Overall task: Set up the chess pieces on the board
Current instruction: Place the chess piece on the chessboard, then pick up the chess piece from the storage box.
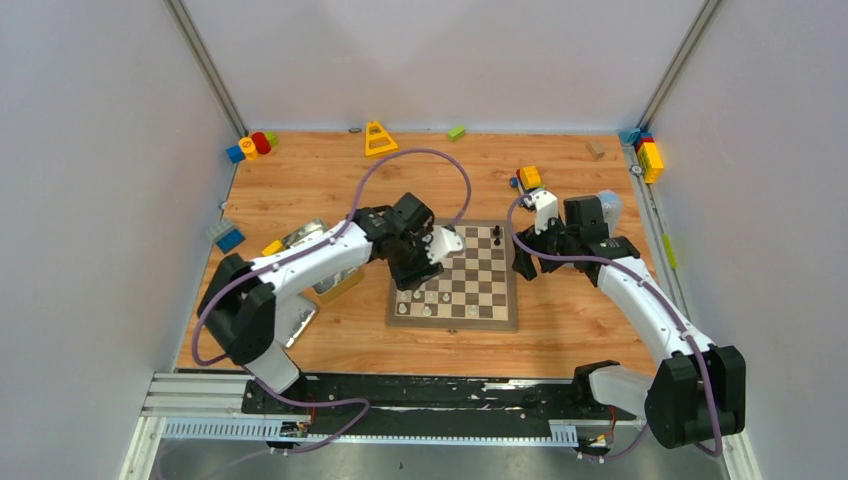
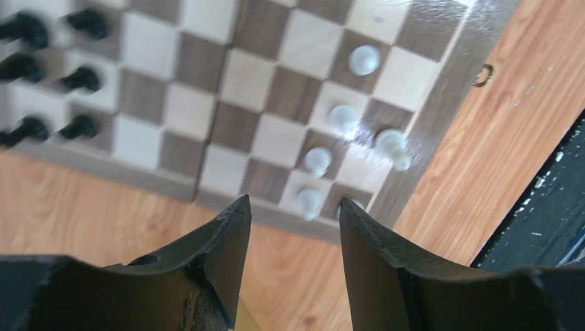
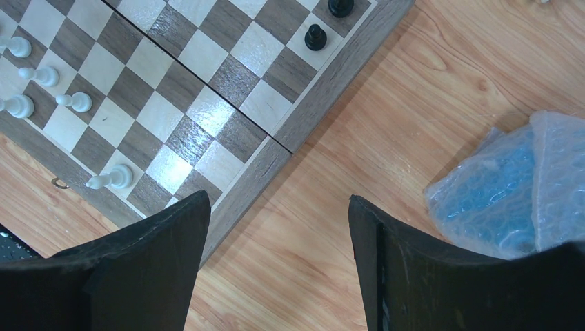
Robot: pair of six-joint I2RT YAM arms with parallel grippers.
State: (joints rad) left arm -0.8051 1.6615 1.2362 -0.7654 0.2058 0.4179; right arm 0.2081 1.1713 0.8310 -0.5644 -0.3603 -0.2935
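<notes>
The flat wooden chessboard (image 1: 480, 322) with dark brown and cream checks lies about mid-counter, nearer the near edge than the far one. A few tiny pale silvery-white pieces (image 2: 363, 59) cluster on the squares closest to the counter's near edge, and small black pieces (image 2: 83, 78) stand on the side facing the far edge.

The main risk, as I judge it, is a knock-over. The pale pieces sit crowded together, so a descent between them with spread jaws could clip a neighbour and roll it off the board. The two arms also hang close to one another over the board and could foul each other if both reach in.

The left gripper (image 2: 293, 207) hangs above the board's edge beside the pale cluster, its jaws moderately apart, holding and touching nothing. The right gripper (image 3: 279, 203) hovers over bare counter just off the board's right border, jaws wide and empty. A crumpled bluish bubble-wrap bag (image 3: 510, 186) lies near it and might snag.
</notes>
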